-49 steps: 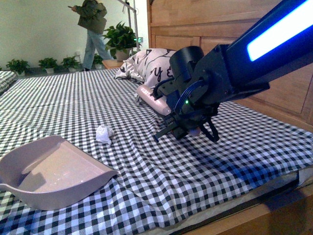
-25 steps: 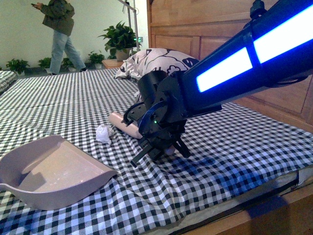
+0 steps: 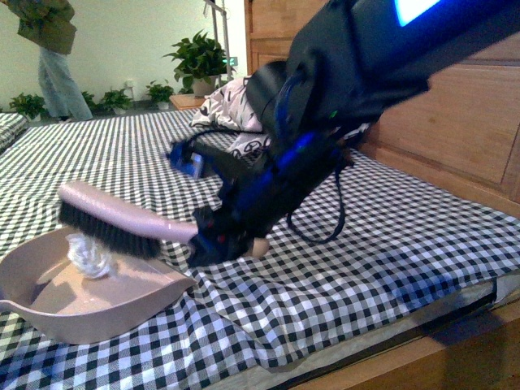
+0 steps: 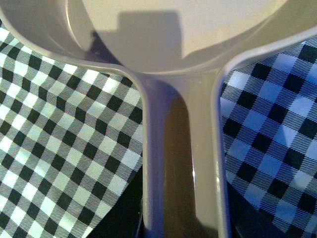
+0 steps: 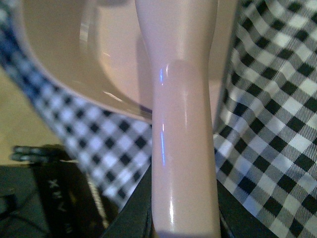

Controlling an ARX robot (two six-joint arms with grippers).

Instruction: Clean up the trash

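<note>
Currently the right gripper (image 3: 218, 237) is clamped on the handle of a pink brush (image 3: 122, 215): smooth glossy plastic, rounded back, dense dark bristles along the underside. Right wrist view confirms it, with the shiny handle (image 5: 183, 148) running straight out from between the jaws.

Brush head sits over the open mouth of the dustpan (image 3: 154, 305), bristles pointing down into it.

Trash (image 3: 89, 256) is a small crumpled white wad, soft and tissue-like. It lies inside the dustpan on the pan floor, directly under the bristles and touching or nearly touching them; can't tell which.

Dustpan is matte beige-pink plastic, a shallow scoop with a raised curved rim, resting on the cloth (image 3: 390, 252). Left wrist view looks along its handle (image 4: 185, 163), a channel-shaped stem widening into the pan. Left gripper is holding the dustpan handle, its dark finger edges visible at the bottom of that view.

Cloth is black-and-white gingham, woven, wrinkled near the front edge, draped over a bed.

Pillow (image 3: 231, 110) at the head end is white with black prints, soft and lumpy, partly hidden by the right arm (image 3: 366, 57). Wooden panelled headboard (image 3: 455, 114) behind it. Potted plants (image 3: 199, 61) along the far wall, and a person (image 3: 49, 57) walking at the back.
</note>
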